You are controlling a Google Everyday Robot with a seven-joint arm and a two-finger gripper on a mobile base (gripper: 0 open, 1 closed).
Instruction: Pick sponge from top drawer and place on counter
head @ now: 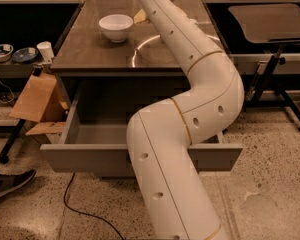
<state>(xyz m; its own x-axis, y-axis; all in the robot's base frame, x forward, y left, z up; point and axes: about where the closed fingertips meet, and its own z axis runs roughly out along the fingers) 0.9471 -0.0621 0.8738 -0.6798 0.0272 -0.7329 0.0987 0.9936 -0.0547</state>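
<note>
One glossy counter (90,54); pincer hidden behind the arm.

Tally around the cabinet: mostly ones, with a single pair.
One counter (90,54), one top drawer (85,159) at 6 o'clock, one white bowl (116,26) at 11, one sponge (139,17) near 12, one arm (210,84); two small dishes (1,51) and one cup (45,50) at 9; one shoe (10,181) at 8. The one gripper is hidden behind the arm.

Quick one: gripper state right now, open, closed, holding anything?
The gripper: over the counter, hidden behind the arm. Whether it is open or closed, or holds anything, cannot be told.
</note>
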